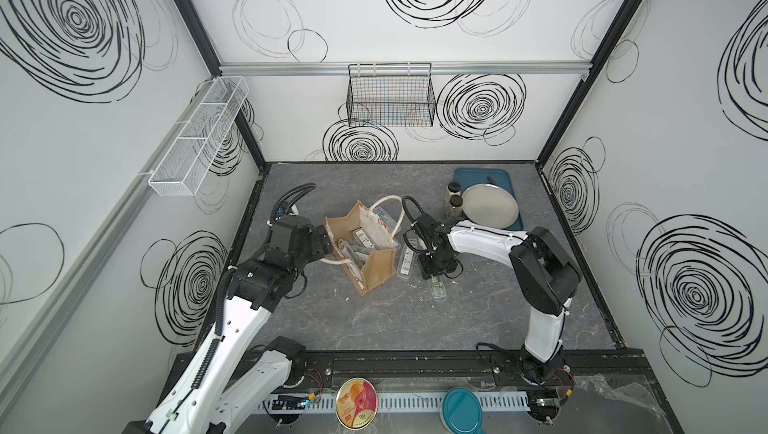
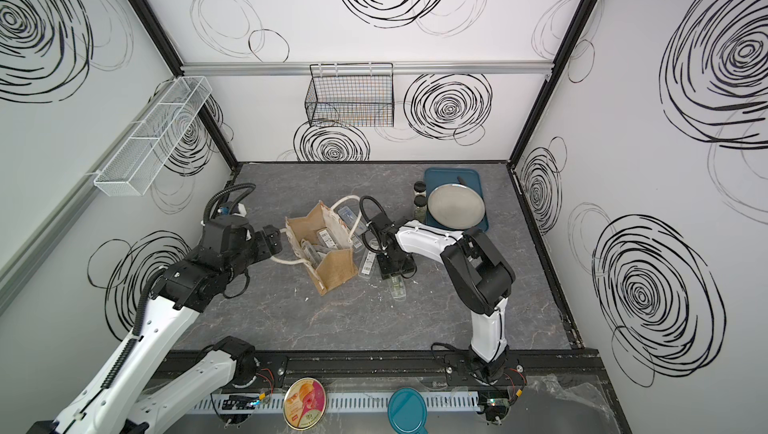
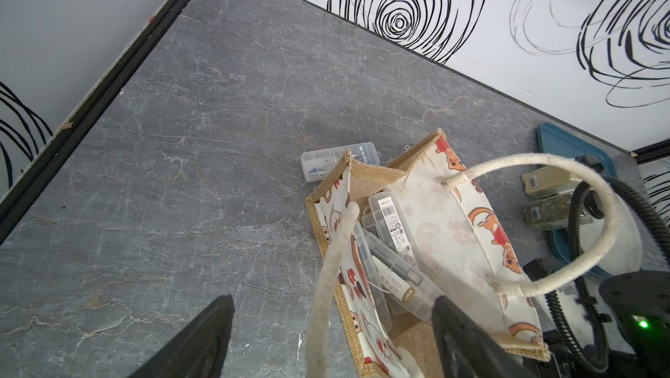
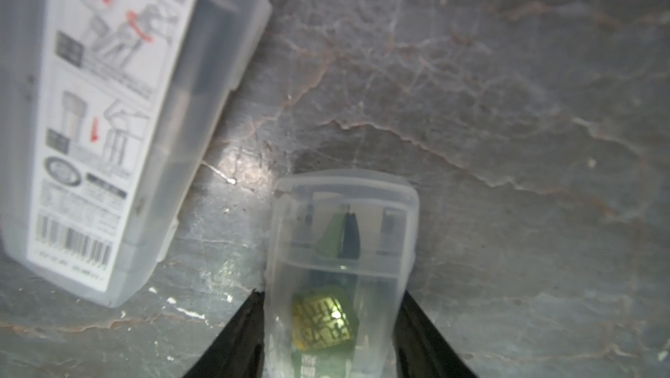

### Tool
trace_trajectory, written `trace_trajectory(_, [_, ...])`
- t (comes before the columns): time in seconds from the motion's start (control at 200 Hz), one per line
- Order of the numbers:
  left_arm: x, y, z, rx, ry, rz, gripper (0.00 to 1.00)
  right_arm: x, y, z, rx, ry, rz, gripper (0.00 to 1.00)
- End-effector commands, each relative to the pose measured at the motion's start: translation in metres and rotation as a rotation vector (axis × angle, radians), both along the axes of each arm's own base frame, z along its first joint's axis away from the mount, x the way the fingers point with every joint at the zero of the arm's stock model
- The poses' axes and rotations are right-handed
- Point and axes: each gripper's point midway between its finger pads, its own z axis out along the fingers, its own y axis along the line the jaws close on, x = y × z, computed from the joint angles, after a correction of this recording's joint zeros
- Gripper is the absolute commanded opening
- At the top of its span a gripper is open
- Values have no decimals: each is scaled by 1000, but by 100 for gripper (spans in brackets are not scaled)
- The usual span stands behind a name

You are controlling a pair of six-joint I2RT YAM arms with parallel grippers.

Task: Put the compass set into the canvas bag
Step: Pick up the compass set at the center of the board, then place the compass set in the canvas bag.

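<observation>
One clear compass case (image 4: 344, 220) lies on the surface (image 1: 415, 319) right of the canvas bag (image 1: 376, 263), long axis near-to-far, flanked by the partly closed jaws of the right end effector (image 4: 331, 294), grip not tellable, while the left end effector (image 3: 333, 300) stands wide open around a rope handle at the bag's left.

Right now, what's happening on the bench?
Two arms are packing compass sets into the canvas bag, which stands open with several clear cases inside. The left gripper is open at the bag's edge, with a rope handle running between its jaws. The right gripper is down at the table, jaws against both sides of one clear compass case, which is not lifted. Another case lies beside the bag.
</observation>
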Motion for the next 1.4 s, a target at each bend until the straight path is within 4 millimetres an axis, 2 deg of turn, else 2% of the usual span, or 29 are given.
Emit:
trace_trajectory(0.0, [2, -1, 6, -7, -29, 3, 89, -9, -10, -16, -56, 43, -9, 54])
trace_trajectory(0.175, [0, 1, 9, 0, -34, 9, 89, -6, -13, 0, -34, -15, -16, 50])
trace_trajectory(0.395, [-1, 2, 10, 3, -31, 9, 89, 1, -22, 30, 0, -93, -42, 47])
trace_trajectory(0.63, [1, 0, 13, 0, -35, 3, 89, 10, -41, 59, 33, -153, -94, 46])
trace_trajectory(0.745, [2, 0, 14, -1, -34, 2, 89, 18, -50, 86, 57, -207, -119, 46])
trace_trajectory(0.886, [3, -4, 16, -10, -33, -10, 89, 30, -49, 135, 103, -301, -117, 46])
trace_trajectory(1.006, [3, -8, 16, -11, -31, -20, 89, 38, -27, 178, 161, -392, -45, 46])
trace_trajectory(1.211, [2, -9, 15, -14, -31, -16, 89, 42, 40, 244, 272, -558, 112, 46])
trace_trajectory(1.331, [3, -11, 13, -31, -33, -15, 89, 41, 87, 269, 307, -611, 217, 46])
trace_trajectory(1.396, [3, -13, 13, -33, -33, -19, 89, 42, 112, 272, 321, -626, 274, 46])
